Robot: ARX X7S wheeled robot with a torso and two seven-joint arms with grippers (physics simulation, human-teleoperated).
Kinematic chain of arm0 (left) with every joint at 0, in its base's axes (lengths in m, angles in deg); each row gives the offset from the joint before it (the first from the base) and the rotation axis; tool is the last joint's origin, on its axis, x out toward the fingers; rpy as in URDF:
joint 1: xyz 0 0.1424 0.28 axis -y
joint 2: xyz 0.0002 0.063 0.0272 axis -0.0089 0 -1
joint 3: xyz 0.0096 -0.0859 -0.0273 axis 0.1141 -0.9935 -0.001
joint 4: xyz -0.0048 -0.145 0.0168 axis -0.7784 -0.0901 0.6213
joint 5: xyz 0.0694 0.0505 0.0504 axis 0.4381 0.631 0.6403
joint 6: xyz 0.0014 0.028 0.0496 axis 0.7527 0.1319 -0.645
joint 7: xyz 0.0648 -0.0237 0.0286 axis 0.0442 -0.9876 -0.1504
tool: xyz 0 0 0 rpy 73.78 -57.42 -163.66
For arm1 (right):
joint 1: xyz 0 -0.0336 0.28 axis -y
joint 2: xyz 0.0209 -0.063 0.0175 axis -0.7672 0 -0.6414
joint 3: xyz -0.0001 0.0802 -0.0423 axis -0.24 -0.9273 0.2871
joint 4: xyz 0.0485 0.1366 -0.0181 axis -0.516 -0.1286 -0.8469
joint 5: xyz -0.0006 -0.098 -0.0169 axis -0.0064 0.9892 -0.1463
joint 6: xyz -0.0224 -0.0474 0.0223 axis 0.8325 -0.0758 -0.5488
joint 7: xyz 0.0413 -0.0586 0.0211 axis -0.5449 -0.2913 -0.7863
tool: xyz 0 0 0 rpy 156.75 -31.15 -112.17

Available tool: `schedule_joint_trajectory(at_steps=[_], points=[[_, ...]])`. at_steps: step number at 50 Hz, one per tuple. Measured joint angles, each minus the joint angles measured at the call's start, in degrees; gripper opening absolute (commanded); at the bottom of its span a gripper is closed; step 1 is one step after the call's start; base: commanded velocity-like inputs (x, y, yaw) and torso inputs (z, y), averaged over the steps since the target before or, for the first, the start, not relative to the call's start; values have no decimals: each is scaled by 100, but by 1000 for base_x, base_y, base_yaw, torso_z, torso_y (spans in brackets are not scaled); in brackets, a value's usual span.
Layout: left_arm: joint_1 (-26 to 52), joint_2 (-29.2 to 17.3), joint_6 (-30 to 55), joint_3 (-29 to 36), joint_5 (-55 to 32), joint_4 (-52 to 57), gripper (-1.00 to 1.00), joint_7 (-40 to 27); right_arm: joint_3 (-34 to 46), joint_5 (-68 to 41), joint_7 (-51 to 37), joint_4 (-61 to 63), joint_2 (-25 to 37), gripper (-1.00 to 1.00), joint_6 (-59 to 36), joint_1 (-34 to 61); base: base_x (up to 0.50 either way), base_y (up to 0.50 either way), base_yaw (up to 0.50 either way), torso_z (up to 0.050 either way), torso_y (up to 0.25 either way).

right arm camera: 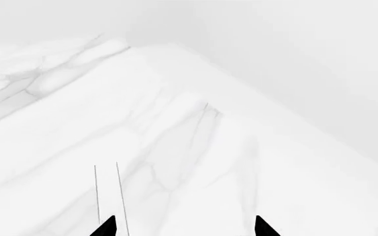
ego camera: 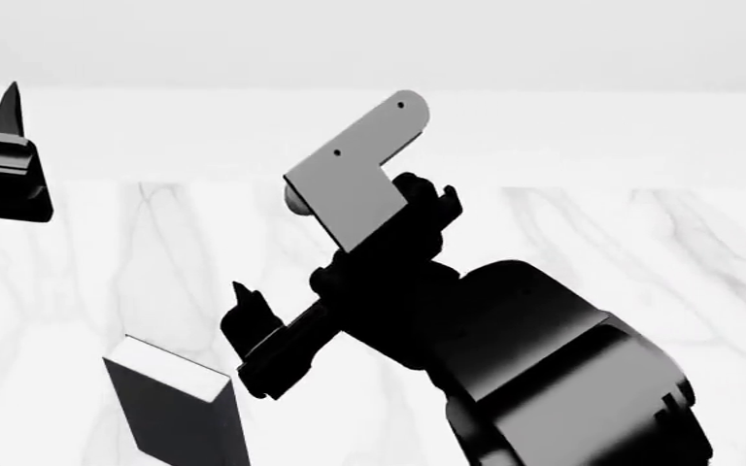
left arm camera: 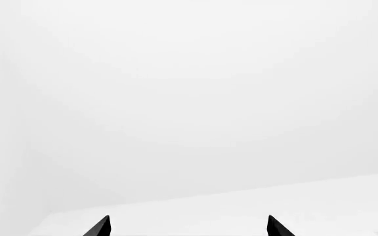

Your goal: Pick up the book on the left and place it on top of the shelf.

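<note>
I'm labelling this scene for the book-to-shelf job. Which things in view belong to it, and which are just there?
Belongs to the job:
- thin charcoal rectangular book with white page edges
- right gripper, open
- left gripper, open
(The shelf is not in view.)

Just there:
- white grey-veined marble tabletop

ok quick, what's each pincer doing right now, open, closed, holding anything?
Left pincer: open, holding nothing; only blank white surface shows between its tips.
Right pincer: open, holding nothing, over the marble table.

Glossy white veined marble tabletop (ego camera: 632, 252); matt charcoal book (ego camera: 179, 408); smooth grey metal-looking bracket (ego camera: 354, 175).
</note>
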Motion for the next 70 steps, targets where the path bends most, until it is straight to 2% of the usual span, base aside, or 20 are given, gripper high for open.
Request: schedule_joint_trajectory(at_steps=[28, 49, 70], points=[[-23, -35, -31, 11, -45, -34, 100, -29, 648, 55, 629, -658, -56, 100, 697, -69, 0, 0, 0, 0, 0], [18, -60, 15, 56, -76, -11, 100, -68, 1122, 422, 809, -2049, -624, 100, 1622, -89, 0, 0, 0, 0, 0], [20, -87, 38, 77, -124, 49, 100, -91, 1632, 735, 938, -4050, -1333, 100, 2744, -38, 0, 0, 0, 0, 0]])
